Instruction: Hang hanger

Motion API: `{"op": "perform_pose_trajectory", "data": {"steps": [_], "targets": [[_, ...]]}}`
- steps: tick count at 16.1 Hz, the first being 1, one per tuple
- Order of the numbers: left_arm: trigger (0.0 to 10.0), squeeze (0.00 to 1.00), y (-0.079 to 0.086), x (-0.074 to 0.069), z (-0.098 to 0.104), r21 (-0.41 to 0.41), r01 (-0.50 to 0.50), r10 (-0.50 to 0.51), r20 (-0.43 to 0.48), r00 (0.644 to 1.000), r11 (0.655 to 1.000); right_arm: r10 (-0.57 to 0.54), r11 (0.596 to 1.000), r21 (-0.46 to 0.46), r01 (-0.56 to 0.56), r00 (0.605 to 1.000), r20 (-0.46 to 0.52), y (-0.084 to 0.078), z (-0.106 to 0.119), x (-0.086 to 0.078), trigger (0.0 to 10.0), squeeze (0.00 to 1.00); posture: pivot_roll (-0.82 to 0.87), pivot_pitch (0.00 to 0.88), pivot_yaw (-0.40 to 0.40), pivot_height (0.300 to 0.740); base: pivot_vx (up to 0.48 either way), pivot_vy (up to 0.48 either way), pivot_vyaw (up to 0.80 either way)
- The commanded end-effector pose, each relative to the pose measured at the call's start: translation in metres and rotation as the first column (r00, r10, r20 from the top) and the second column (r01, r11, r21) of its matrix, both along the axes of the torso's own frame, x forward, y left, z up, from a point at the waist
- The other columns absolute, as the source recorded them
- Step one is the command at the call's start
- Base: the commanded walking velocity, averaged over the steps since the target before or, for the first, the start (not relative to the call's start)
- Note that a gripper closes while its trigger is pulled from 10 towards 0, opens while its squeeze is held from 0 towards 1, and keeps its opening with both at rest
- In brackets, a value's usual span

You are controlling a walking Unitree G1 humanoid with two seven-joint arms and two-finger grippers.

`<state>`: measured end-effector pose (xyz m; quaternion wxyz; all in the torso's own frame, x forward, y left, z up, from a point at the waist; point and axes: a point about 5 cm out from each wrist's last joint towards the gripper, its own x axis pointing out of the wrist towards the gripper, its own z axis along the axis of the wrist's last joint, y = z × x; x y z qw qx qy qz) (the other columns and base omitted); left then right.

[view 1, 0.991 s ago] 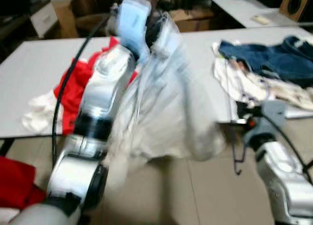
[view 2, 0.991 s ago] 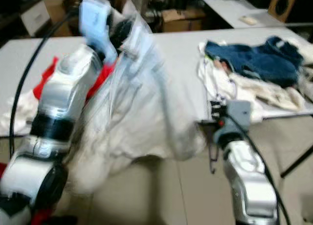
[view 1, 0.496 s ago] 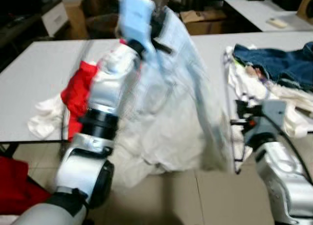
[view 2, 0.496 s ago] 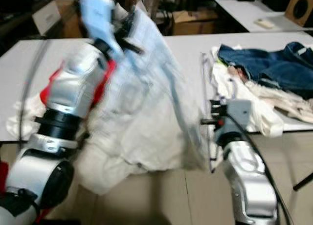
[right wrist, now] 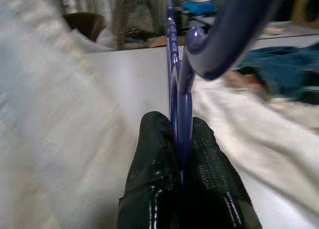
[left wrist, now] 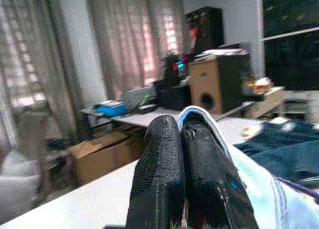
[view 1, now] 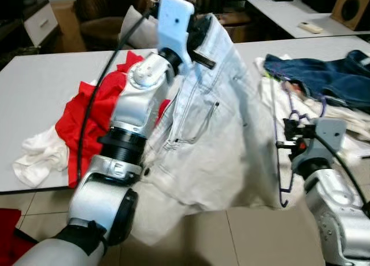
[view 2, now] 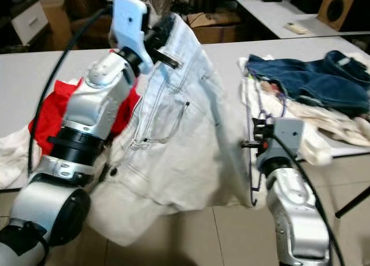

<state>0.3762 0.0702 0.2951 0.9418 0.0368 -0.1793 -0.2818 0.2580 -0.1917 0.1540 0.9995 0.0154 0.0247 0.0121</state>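
Above the table (view 1: 46,87), left gripper (left wrist: 187,159) pinching jeans (view 1: 214,133), right gripper (right wrist: 182,159) pinching hanger (right wrist: 174,89)

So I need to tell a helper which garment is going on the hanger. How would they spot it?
Over the near edge of the grey table, the left gripper holds up pale denim jeans. They hang between the red cloth and the right gripper's purple hanger, the one garment off the table.

My head views are evenly lit and fairly sharp, with soft shadow under the pale jeans (view 1: 214,133) I hold up. Daylight through the curtains (left wrist: 134,40) glows in my left wrist view. Close up, the pale cloth beside my black fingertips (right wrist: 184,189) and the purple hanger (right wrist: 182,84) blurs.
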Motion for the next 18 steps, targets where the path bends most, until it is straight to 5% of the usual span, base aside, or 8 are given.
{"op": "perform_pose_trajectory", "data": {"steps": [1,5,18], "targets": [[10.0,0.00,0.004,-0.001,0.010,-0.022,-0.020,0.021,0.041,0.999,1.000,0.026,1.000,-0.009,-0.026,0.999,0.020,0.003,0.004,-0.002,10.0,0.00,-0.17,0.000,0.059,0.740,0.300,0.000,0.00],[10.0,0.00,0.025,-0.005,-0.027,0.018,-0.099,0.100,-0.039,0.994,0.995,0.040,0.999,-0.019,-0.040,0.999,0.009,0.004,0.002,-0.004,10.0,0.00,-0.17,0.000,0.047,0.740,0.301,0.000,0.00],[10.0,0.00,0.019,-0.001,-0.019,0.008,-0.107,0.107,-0.031,0.994,0.994,0.044,0.999,-0.014,-0.044,0.999,0.009,0.007,0.003,-0.002,10.0,0.00,-0.16,0.000,0.047,0.740,0.323,0.000,-0.18]]}}
